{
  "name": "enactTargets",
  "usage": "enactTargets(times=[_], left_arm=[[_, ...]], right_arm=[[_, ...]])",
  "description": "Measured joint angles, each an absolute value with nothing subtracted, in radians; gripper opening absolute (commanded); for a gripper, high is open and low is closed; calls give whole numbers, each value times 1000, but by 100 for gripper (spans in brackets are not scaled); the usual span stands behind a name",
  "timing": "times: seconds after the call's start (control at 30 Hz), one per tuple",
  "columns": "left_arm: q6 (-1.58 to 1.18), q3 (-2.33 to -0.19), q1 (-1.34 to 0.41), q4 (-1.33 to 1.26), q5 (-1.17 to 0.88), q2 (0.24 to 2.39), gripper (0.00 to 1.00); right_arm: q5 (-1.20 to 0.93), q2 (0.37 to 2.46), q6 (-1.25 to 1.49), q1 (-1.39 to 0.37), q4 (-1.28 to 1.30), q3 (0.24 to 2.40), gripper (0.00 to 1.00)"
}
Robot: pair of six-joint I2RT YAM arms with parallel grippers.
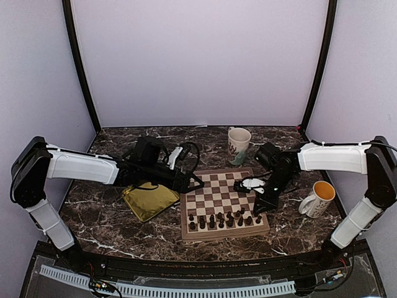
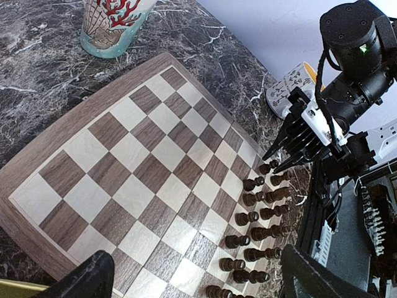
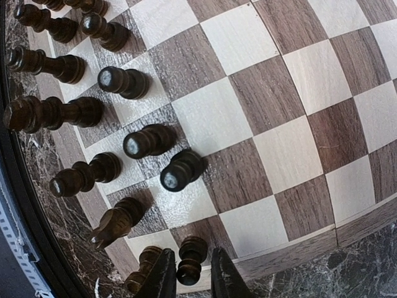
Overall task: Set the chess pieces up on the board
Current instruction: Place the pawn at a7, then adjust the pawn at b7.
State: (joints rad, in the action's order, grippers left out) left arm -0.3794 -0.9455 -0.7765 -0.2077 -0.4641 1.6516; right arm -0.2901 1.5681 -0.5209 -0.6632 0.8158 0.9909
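- Straddling a tiny dark brown pawn (image 3: 192, 248) by the chequered brown-and-cream wooden board's (image 3: 260, 124) right edge, the right gripper (image 3: 193, 264) has its fingers narrowly parted.
- Left gripper (image 2: 198, 267) spread wide, empty, above the board.
- Other dark chess pieces (image 1: 223, 219) line the near rows.

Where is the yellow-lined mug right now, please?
In the top view, the yellow-lined mug stands on the table at the right side, just right of the board.

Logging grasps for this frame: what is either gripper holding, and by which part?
Left gripper: open, empty. Right gripper flanks one chess piece at the corner of the board; whether it grips cannot be told.
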Motion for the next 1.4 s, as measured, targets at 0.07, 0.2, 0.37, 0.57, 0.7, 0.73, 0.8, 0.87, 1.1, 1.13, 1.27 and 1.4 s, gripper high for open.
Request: enactTargets(times=[0.07, 0.2, 0.37, 0.57, 0.7, 0.73, 0.8, 0.87, 1.1, 1.13, 1.27, 1.4], left_arm=[[-382, -945, -776, -207, -464, 1652, 96], [-385, -945, -776, -208, -465, 1652, 96], [-387, -945, -776, -207, -467, 1652, 96], [-390, -936, -776, -213, -464, 1651, 97], [-390, -918, -776, -213, -459, 1648, 97], [-390, -915, -776, -213, -459, 1647, 97], [-390, -913, -776, -212, -456, 1642, 97], [-390, -912, -776, -212, -455, 1637, 97], [-390, -908, -776, -214, -455, 1634, 97], [-390, -907, -776, -214, -455, 1634, 97], [-390, -907, -776, -215, -455, 1634, 97], [-393, -904, -776, -215, -455, 1634, 97]], right_arm=[[-290, 1568, -521, -663, 816, 991, 23], [-293, 1568, -518, -663, 824, 996, 27], [-321, 1568, -515, -663, 847, 1058, 28], [-371, 1597, -514, -663, 841, 1132, 28], [-393, 1653, -514, -663, 839, 1150, 28], [-397, 1660, -514, -663, 839, 1153, 28], [-406, 1672, -515, -663, 839, 1159, 28], [-414, 1680, -515, -663, 839, 1166, 28], [-430, 1702, -515, -667, 839, 1177, 27], [-431, 1704, -515, -667, 838, 1179, 27], [-435, 1715, -515, -669, 838, 1180, 27], [-441, 1729, -515, -669, 839, 1180, 26]])
